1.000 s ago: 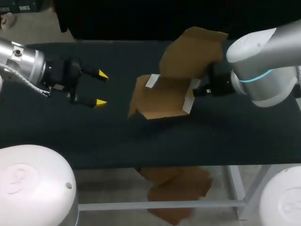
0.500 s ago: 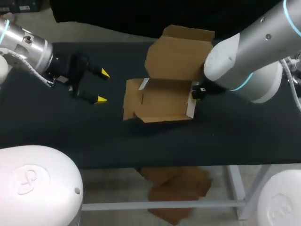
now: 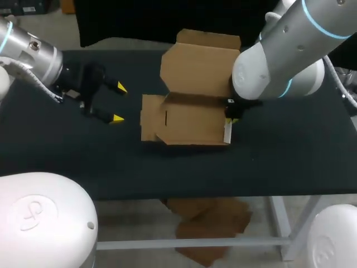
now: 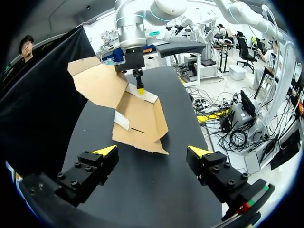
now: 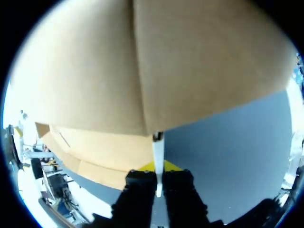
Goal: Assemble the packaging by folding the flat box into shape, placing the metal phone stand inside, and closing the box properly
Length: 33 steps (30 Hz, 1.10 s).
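Cardboard box (image 3: 189, 118) seen on desk (image 3: 279, 162), half folded, lid panel (image 3: 198, 67) raised behind base. Long axis laid from claw to claw. Right claw (image 3: 231, 114) pinched shut on white-edged end flap (image 3: 227, 130) at box's right end. Left claw (image 3: 118, 103) spread wide, empty, well apart off box's left end; nothing between. Phone stand not seen.

1. The box (image 3: 189, 114) is matt brown cardboard; some of its small flaps have a smooth white face, like paper.
2. The table (image 3: 279, 162) has a dark matt cover, which looks like cloth.
3. The left arm (image 3: 33, 56) is brushed silver metal near the wrist; the right arm (image 3: 279, 61) has a smooth, slightly glossy grey shell.
4. The left gripper (image 3: 119, 103) is matt black with small screw heads, and its tips are smooth yellow, probably plastic.
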Available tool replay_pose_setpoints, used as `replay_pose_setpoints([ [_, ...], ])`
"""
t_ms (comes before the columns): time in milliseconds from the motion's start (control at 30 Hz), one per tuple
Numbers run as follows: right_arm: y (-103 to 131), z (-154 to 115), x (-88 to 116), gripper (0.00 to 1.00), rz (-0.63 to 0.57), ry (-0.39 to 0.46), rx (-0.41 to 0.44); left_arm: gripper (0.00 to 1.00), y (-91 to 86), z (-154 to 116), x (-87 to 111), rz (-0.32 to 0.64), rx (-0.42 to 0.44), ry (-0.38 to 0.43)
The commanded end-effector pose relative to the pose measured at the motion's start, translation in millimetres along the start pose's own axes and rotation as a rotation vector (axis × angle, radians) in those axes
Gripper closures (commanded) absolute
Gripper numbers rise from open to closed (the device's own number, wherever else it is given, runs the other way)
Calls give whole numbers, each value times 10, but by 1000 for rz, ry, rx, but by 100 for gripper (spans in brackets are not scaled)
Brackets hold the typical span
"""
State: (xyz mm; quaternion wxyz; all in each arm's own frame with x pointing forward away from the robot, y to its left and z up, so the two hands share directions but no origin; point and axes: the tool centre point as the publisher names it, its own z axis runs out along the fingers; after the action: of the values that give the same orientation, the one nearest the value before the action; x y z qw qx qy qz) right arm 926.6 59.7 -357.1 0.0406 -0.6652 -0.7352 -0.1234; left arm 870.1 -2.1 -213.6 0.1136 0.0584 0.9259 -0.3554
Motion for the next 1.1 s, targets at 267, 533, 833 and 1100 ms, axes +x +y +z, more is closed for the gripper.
replay_pose_setpoints([
  [267,-107,71,71,100,57,-249,475,0,37,89,-25,-11,-60,-2],
  [533,-245,142,69,100,83,-242,527,0,85,119,19,-4,-70,2],
  [833,-311,158,44,100,131,-250,548,0,94,135,31,1,-110,26],
  [1100,-311,158,44,100,131,-250,548,0,94,135,31,1,-110,26],
])
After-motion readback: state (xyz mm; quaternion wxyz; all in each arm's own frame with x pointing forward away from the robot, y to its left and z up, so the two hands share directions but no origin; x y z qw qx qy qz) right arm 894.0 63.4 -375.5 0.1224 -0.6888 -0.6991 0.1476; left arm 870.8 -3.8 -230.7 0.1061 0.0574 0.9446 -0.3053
